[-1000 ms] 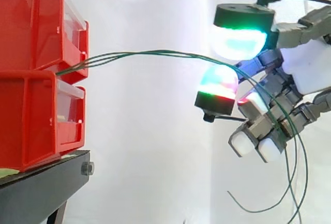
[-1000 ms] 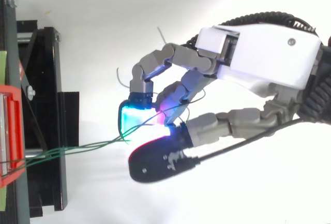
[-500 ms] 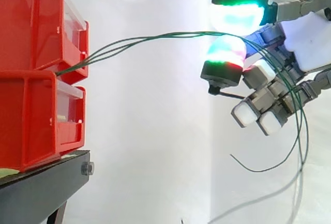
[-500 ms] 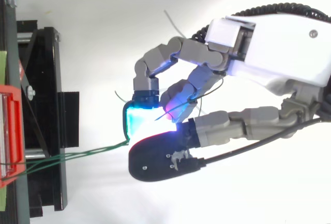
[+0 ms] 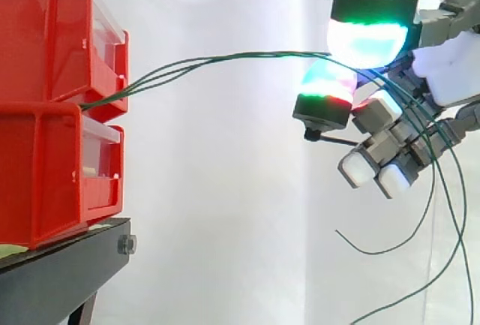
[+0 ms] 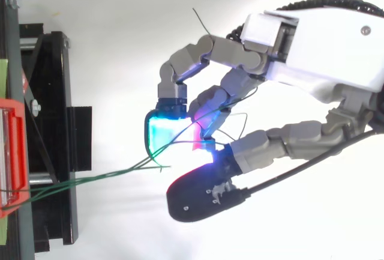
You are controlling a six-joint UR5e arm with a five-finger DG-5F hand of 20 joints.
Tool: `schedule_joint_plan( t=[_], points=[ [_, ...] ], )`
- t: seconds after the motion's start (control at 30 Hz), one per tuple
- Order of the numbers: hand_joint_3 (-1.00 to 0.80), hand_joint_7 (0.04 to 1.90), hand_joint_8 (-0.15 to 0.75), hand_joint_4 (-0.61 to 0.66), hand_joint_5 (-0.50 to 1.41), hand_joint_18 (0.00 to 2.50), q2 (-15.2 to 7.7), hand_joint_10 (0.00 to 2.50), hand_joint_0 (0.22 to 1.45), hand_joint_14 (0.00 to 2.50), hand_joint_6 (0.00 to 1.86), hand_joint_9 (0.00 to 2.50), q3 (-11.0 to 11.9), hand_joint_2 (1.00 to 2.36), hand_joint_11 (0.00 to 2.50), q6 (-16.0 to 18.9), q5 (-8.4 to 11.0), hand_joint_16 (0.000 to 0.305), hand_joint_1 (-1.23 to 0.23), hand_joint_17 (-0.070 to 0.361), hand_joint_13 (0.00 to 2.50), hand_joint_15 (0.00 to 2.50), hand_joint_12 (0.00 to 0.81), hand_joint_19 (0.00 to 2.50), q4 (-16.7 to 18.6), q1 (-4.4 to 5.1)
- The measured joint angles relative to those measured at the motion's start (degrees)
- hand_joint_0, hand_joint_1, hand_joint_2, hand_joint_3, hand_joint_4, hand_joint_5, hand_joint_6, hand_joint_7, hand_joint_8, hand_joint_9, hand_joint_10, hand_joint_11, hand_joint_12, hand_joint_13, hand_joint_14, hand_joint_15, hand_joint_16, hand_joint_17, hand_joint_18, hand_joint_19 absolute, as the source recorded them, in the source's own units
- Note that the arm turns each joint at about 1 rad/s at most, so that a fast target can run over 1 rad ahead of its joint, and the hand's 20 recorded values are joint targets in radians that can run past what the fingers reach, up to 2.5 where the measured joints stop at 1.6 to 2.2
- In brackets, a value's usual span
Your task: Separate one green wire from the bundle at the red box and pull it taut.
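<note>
Well clear of the red bins (image 5: pixel 45 115), the hand (image 6: pixel 318 38) pinches the green wires (image 5: pixel 225 58) between the glowing pads (image 5: pixel 366 40) of its curled thumb and a finger. The wires rise in a slack arc from the gap between upper and lower bin, pass through the pinch and trail down behind the other curled fingers (image 5: pixel 360 169). Several strands seem to run through the pinch together, though how many are truly clamped cannot be told, so a pull from here could drag the whole bundle instead of one wire, and thin strands could slip off the rounded pads before any goes taut.
</note>
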Motion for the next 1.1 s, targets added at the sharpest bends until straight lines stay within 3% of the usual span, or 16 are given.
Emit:
schedule_joint_plan(
  t=[0.1, 0.27, 0.4, 0.57, 0.8, 1.1],
  points=[
    [-0.5, 1.05, 0.247, 0.09, -0.15, 0.66, 0.0, 0.03, 0.64, 0.02, 0.9, 1.15, 0.0, 1.0, 0.86, -0.2, -0.01, 0.05, -0.86, 0.112, 0.85, 0.54, 0.338, 0.6, 0.0, -0.13],
    [-0.5, 1.06, 0.268, 0.11, -0.14, 0.67, 0.0, 0.02, 0.53, 0.02, 0.88, 1.16, -0.1, 1.0, 0.81, -0.4, -0.01, 0.053, -0.64, 0.12, 0.86, 0.55, 0.366, 0.61, 0.0, -0.27],
    [-0.5, 1.08, 0.267, 0.11, -0.14, 0.66, 0.0, 0.02, 0.54, 0.02, 0.87, 1.16, -0.1, 1.0, 0.8, -0.4, -0.02, 0.053, -0.56, 0.12, 0.86, 0.54, 0.364, 0.61, -0.1, -0.38],
    [-0.31, 1.15, 0.263, 0.1, -0.14, 0.65, 0.0, 0.02, 0.6, 0.02, 0.87, 1.15, -0.1, 1.01, 0.81, -0.4, -0.08, 0.052, -0.63, 0.116, 0.86, 0.55, 0.36, 0.62, -0.4, -0.54],
    [-0.19, 1.11, 0.272, 0.07, -0.15, 0.66, 0.0, 0.03, 0.62, 0.02, 0.89, 1.13, 0.0, 1.02, 0.82, -0.5, -0.02, 0.054, -0.76, 0.121, 0.86, 0.55, 0.364, 0.61, -0.6, -0.69],
    [-0.43, 1.03, 0.254, 0.05, -0.16, 0.65, 0.0, 0.03, 0.7, 0.02, 0.91, 1.09, 0.0, 1.01, 0.83, -0.9, -0.01, 0.051, -0.91, 0.114, 0.83, 0.54, 0.337, 0.58, -0.6, -0.77]
  ],
)
